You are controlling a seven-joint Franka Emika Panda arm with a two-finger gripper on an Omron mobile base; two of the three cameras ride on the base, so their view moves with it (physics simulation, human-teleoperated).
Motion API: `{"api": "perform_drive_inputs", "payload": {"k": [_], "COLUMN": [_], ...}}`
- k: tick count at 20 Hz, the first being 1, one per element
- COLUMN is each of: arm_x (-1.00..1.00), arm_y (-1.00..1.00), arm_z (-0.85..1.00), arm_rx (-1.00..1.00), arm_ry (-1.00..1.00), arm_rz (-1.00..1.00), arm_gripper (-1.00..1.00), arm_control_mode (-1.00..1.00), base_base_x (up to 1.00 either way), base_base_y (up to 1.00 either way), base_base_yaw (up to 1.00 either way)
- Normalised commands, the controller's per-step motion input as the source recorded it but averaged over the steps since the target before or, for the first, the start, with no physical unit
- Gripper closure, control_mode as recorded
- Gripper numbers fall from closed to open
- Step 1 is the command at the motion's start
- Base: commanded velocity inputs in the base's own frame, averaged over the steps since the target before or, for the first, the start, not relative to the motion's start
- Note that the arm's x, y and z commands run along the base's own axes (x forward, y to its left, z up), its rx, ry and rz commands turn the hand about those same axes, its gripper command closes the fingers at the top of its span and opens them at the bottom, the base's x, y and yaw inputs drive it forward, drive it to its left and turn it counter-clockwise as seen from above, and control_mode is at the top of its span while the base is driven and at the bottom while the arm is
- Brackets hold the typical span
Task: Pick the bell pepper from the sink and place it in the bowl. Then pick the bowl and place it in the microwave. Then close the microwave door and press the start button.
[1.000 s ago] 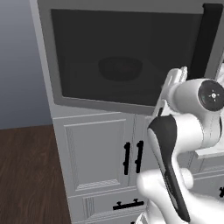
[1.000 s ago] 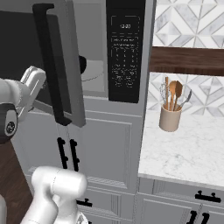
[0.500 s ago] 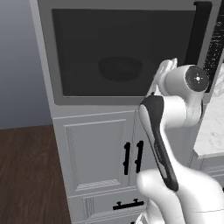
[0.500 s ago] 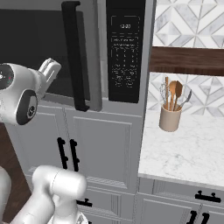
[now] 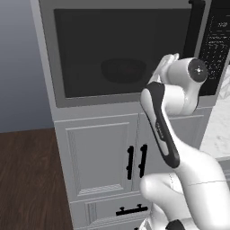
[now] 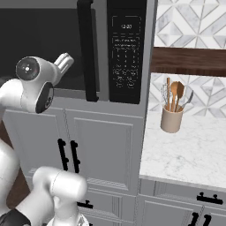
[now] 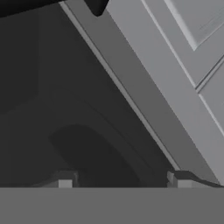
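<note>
Wide microwave door (image 5: 121, 49) with dark tinted window and grey frame sits flush against the large grey built-in microwave (image 6: 79, 48); its black vertical bar handle (image 6: 88, 48) stands just left of the black control panel (image 6: 126, 48).

Wide round glossy black bowl (image 5: 123, 70) is inside the microwave, seen dimly through the tinted glass as a dark rounded shape near the middle of the window. In the hand view the same bowl (image 7: 94, 153) shows as a curved shadow behind the glass. Bell pepper cannot be made out through the tint.

Two-finger gripper (image 7: 121, 178) is held close against the door window near its lower right part; fingertips (image 7: 65, 179) stand well apart with nothing between them (claw spread, gripping nothing).

Below the microwave: paneled grey cabinet doors (image 5: 101, 157) with black bar pulls. Right of it, a white marble counter (image 6: 190, 150) carries a beige utensil crock (image 6: 171, 119) with wooden spoons.
</note>
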Motion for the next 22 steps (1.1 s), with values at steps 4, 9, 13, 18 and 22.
{"api": "perform_drive_inputs", "payload": {"k": [4, 9, 13, 18, 22], "arm_x": [0.49, -0.41, -1.0, -0.85, -0.47], "arm_y": [0.0, -0.02, -0.43, -0.92, -1.0], "arm_z": [-0.18, -0.11, -0.01, 0.0, 0.0], "arm_rx": [0.09, 0.08, 0.07, 0.15, 0.18], "arm_ry": [0.0, -0.08, -0.3, -0.24, -0.18], "arm_rz": [0.03, 0.01, 0.0, 0.01, 0.06], "arm_gripper": [-1.0, -1.0, -1.0, -1.0, -1.0], "arm_control_mode": [-1.0, -1.0, -1.0, -1.0, -1.0], "base_base_x": [0.0, 0.0, 0.0, 0.0, 0.0], "base_base_y": [0.0, 0.0, 0.0, 0.0, 0.0], "base_base_yaw": [0.0, 0.0, 0.0, 0.0, 0.0]}}
